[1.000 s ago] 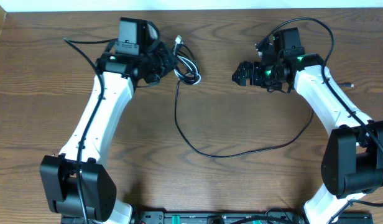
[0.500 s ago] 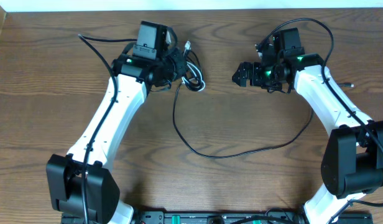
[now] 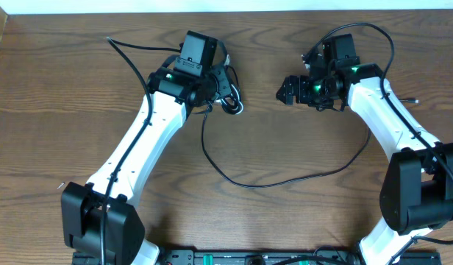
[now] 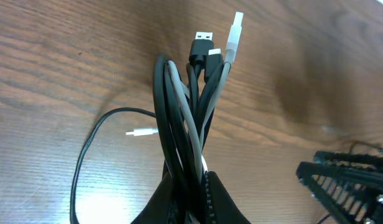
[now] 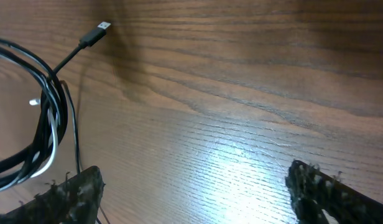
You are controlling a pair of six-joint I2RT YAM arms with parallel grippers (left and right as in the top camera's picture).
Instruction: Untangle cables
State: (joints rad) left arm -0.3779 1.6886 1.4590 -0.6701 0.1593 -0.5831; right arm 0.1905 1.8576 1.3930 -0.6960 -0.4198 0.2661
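Several thin cables (image 4: 179,124) sit pinched in the closed left fingers (image 4: 198,200), nearest the left wrist camera. They are black strands and a pale one, bunched so tightly that we cannot count them or tell which crosses which. The grip itself is cut off by the lower edge of that view. Beyond it the bundle rises to its plug ends (image 4: 207,46), and a long black cable (image 4: 81,163) loops away over the worktop (image 4: 48,68).

From overhead, closest to the arm bases, that long cable sags across the wood in a wide curve, and we lose its right end beside the right arm. Farther back the bundle is partly hidden under the left wrist. Well apart from it stand the right fingers (image 3: 285,90) — spread wide, holding nothing.

Against the view a second ago, the left arm has carried the bundle rightward, nearer the right fingers, which have hardly shifted — but the upper end of the curve has stayed nearly in place.
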